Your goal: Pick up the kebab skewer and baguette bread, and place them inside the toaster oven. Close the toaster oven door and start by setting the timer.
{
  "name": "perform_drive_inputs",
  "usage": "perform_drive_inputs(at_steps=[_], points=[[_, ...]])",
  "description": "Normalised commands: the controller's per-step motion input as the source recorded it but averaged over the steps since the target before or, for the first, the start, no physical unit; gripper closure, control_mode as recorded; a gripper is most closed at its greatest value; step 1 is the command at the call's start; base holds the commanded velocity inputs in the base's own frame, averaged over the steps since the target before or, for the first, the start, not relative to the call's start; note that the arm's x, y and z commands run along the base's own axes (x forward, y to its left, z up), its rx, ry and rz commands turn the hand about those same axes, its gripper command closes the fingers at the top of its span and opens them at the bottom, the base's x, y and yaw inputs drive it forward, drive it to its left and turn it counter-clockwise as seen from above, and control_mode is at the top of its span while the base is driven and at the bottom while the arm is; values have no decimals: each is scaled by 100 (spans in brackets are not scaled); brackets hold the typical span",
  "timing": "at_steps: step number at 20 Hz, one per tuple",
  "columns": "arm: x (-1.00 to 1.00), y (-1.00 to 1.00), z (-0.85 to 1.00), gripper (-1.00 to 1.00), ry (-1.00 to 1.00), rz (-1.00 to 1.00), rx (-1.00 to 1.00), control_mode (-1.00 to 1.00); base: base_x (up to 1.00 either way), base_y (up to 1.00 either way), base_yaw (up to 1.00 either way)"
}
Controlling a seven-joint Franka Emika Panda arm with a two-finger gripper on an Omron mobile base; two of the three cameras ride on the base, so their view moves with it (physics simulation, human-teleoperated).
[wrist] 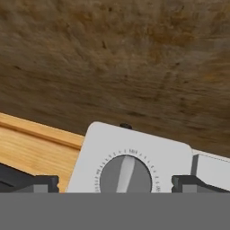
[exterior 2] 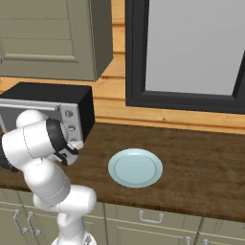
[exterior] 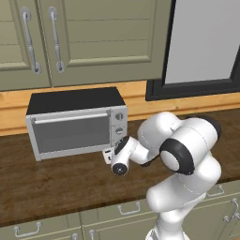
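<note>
Approach to oven (exterior: 75, 123): my gripper (wrist: 115, 183) sits wide-jawed right at its knob panel, one dial (wrist: 126, 175) between my fingertips (wrist: 42, 183). Door (exterior: 72, 133) shut, barring the interior.
Counter (exterior: 56, 183) in front of the oven: bare wood, open passage.
Counter right of oven: open, apart from a plate (exterior 2: 135, 167) lying flat, low.
Overhead: cabinets (exterior: 79, 37) above the oven limit any high approach.
Behind: wooden backsplash (exterior 2: 158, 115) and window frame (exterior 2: 139, 98) close the rear.

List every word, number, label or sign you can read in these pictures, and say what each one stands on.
No readable text.
Knob on the toaster oven: a ring of tick marks in the hand view, with tiny marks at the top too blurred to read.
Plate, cabinets, counter: no markings.
</note>
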Motion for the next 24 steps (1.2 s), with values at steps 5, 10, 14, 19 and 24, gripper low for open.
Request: perform_drive_inputs(at_steps=[5,10,14,19,24], points=[[26,0,0,-100,0,0,0,-100,0,0,0],[10,1,-7,-100,0,0,0,-100,0,0,0],[11,1,-9,-100,0,0,0,-100,0,0,0],[14,0,-7,-100,0,0,0,-100,0,0,0],[21,0,-10,100,0,0,0,-100,0,0,0]])
